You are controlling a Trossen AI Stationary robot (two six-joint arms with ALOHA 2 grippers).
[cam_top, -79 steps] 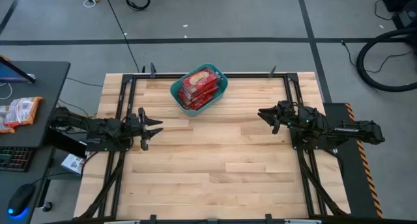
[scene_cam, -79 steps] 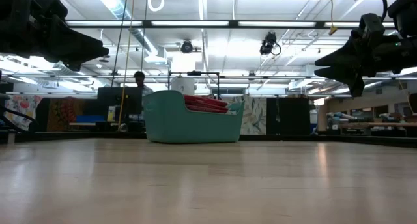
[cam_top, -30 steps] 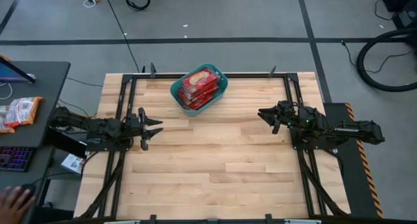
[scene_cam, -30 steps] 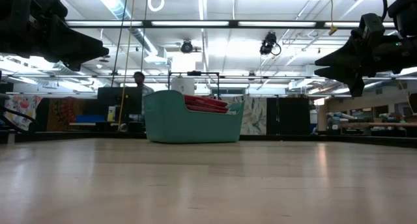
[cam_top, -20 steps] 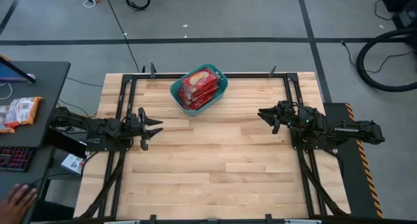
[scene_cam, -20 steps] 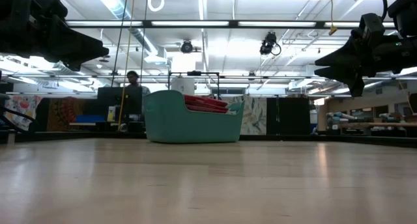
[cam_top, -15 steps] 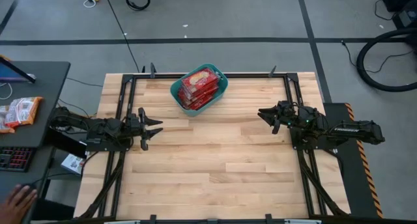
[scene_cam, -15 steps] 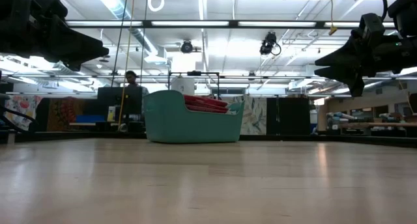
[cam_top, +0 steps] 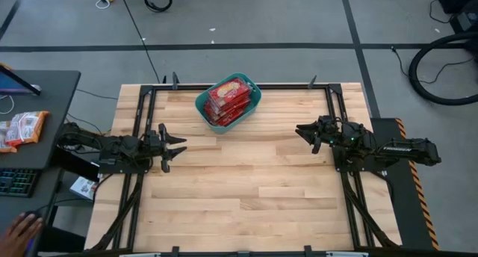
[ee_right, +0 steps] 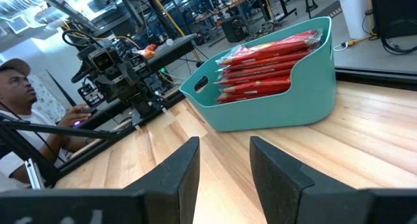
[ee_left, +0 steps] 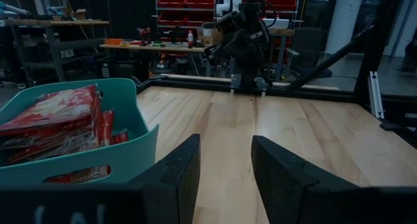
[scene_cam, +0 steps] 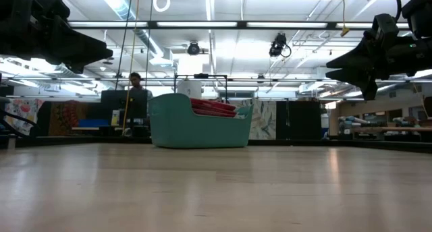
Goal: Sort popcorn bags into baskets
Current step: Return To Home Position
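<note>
Jaws: both pairs are held apart, nothing gripped.
Left gripper [cam_top: 178, 146]: raised near the table's left side.
Right gripper [cam_top: 302, 131]: raised near the right side.
Popcorn bags [cam_top: 228, 97]: stacked in the teal tub [cam_top: 200, 101]; print unreadable.

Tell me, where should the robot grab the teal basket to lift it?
Probably by the cut-out handle in the end of the teal basket. The rim there is a thin wall the jaws can pinch, coming straight down from above. The long sides look too far apart, and the popcorn bags fill the middle.
</note>
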